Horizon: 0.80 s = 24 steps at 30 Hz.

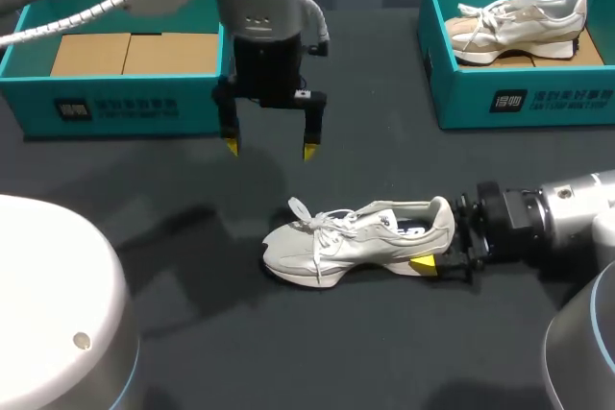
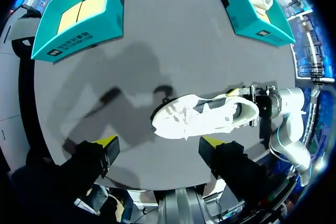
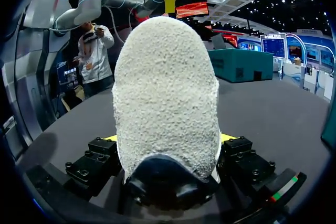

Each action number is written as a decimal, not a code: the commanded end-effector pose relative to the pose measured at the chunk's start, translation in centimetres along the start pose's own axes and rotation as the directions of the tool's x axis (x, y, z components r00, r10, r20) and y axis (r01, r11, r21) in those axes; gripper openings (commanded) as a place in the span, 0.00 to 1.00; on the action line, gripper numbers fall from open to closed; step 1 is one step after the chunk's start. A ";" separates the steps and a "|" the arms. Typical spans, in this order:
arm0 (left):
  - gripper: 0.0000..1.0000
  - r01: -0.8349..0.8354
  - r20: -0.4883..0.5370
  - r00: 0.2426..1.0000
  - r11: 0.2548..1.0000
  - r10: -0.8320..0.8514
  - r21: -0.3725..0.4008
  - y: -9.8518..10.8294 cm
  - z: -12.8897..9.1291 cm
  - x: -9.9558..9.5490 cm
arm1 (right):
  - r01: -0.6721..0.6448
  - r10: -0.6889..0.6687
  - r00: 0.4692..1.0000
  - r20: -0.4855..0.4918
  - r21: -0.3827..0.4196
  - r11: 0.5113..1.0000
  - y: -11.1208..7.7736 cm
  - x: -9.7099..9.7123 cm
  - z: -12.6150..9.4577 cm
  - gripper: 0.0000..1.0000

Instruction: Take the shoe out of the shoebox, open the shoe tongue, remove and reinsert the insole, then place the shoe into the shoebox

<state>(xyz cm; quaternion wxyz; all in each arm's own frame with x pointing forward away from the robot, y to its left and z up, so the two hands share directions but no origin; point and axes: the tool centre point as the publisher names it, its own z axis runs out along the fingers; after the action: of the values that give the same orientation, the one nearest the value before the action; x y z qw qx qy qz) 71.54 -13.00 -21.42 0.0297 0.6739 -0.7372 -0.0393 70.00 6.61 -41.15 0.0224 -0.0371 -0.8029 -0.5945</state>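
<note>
A pale grey-white sneaker (image 1: 360, 237) stands on its sole on the dark table, toe to the left and heel to the right. My right gripper (image 1: 440, 249) comes in from the right and is shut on the heel; one yellow tip shows at the shoe's side. In the right wrist view the fuzzy heel (image 3: 165, 93) fills the space between the fingers (image 3: 239, 148). My left gripper (image 1: 269, 148) hangs open above the table, behind the shoe's toe, holding nothing. From the left wrist view the sneaker (image 2: 202, 118) lies ahead of the open left gripper (image 2: 158, 142), with the right gripper (image 2: 253, 100) at its heel.
A teal shoebox (image 1: 115, 108) with a cardboard insert stands at the back left. A second teal shoebox (image 1: 538, 98) at the back right holds another pale sneaker (image 1: 519, 18). A white rounded robot part (image 1: 58, 304) fills the front left corner.
</note>
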 end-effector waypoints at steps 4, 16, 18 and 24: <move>1.00 0.000 0.014 1.000 1.000 0.001 -0.013 -0.7 0.3 1.1 | 0.000 0.000 1.000 0.000 0.001 1.000 0.0 0.1 0.0 0.00; 1.00 0.074 0.064 0.995 0.997 -0.075 0.006 -0.3 2.8 5.3 | 0.000 0.000 1.000 0.000 0.001 1.000 0.0 0.1 0.0 0.00; 1.00 0.076 0.068 0.995 0.997 -0.075 -0.012 -0.1 3.2 6.3 | 0.000 0.000 1.000 0.000 0.001 1.000 0.0 0.1 0.0 0.00; 1.00 0.120 0.079 0.990 0.993 -0.119 -0.009 -0.1 3.6 9.0 | 0.000 0.000 1.000 0.000 0.001 1.000 0.0 0.1 0.0 0.00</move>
<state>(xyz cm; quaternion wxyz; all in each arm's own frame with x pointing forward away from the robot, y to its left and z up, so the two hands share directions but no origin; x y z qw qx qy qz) 70.16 -19.45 -24.78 0.0206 0.7162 -0.6955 -0.0539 69.97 6.60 -41.14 0.0224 -0.0370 -0.8028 -0.5946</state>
